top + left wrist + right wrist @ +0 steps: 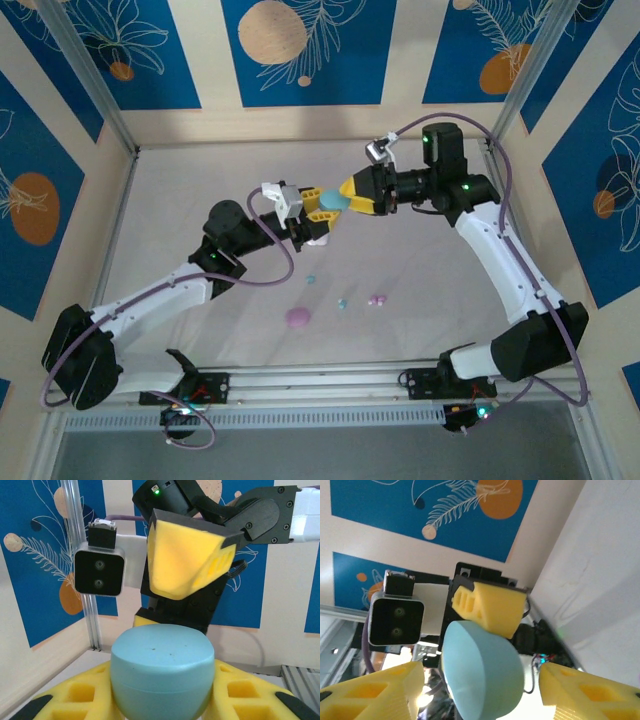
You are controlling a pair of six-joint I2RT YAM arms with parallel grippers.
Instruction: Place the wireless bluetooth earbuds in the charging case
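Meeting nose to nose in mid-air above the table [180, 190]. Pinching the teal charging case [162, 670] between the yellow fingers [75, 695] of the left gripper [318, 206], squeezed snug against both sides, with a seam line showing round the lower part of the shell. Reaching in from the other side with the right gripper [352, 193]. Jaws spread there, straddling that same case with a gap on either side in the right wrist view, so no contact. Down on the pale tabletop, spotting the wireless bluetooth earbuds [342, 302] lying loose, near the front rail and well apart from the held case. Counting a first teal bud [311, 278], a second teal one beside it, then a pink-and-white cluster [377, 299] just to its right. Noting a pink case [298, 318] near them too, touching none of the buds
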